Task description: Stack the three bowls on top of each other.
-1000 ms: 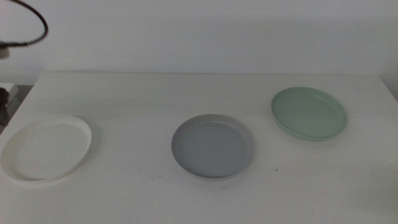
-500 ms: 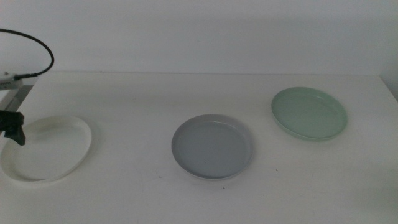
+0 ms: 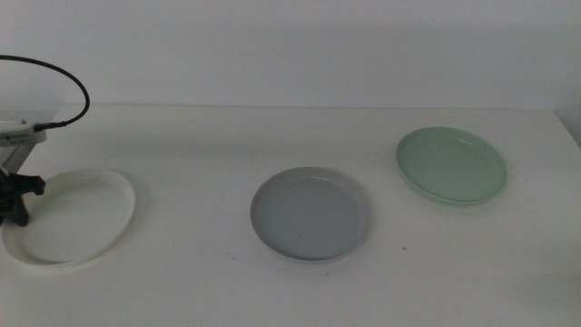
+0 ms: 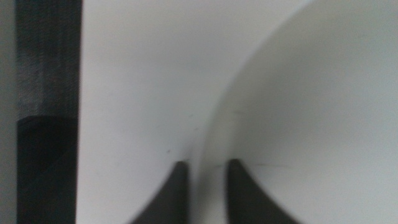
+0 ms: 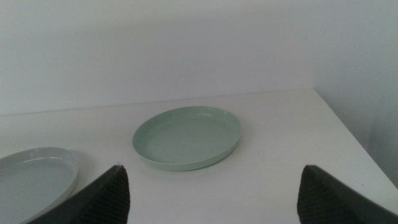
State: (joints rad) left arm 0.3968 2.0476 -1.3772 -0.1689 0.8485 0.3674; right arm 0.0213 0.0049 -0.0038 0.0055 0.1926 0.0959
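The left claw [image 3: 16,202] sits at the far-left edge of the desk [image 3: 200,272], right at the outer rim of the white bowl [image 3: 68,216]. In the left wrist view its two jaws straddle that rim [image 4: 208,134], one outside on the desk surface and one just inside the dish, with a narrow gap between them; they look parted around the edge and not yet clenched on it. The bowl's body therefore lies inward from the claw, toward the middle of the desk, and the grip point is the rim nearest the arm.

The grey bowl [image 3: 310,214] rests near the centre, well apart from the white one, and the mint green bowl [image 3: 451,164] lies further right and slightly back. The right claw [image 5: 211,193] waits off the middle view, jaws spread wide and empty, facing the green bowl with the grey one just beside it.

Judging by position, the left arm is plainly nearer the white bowl, and carrying it to the grey bowl means travelling rightward across open desk.
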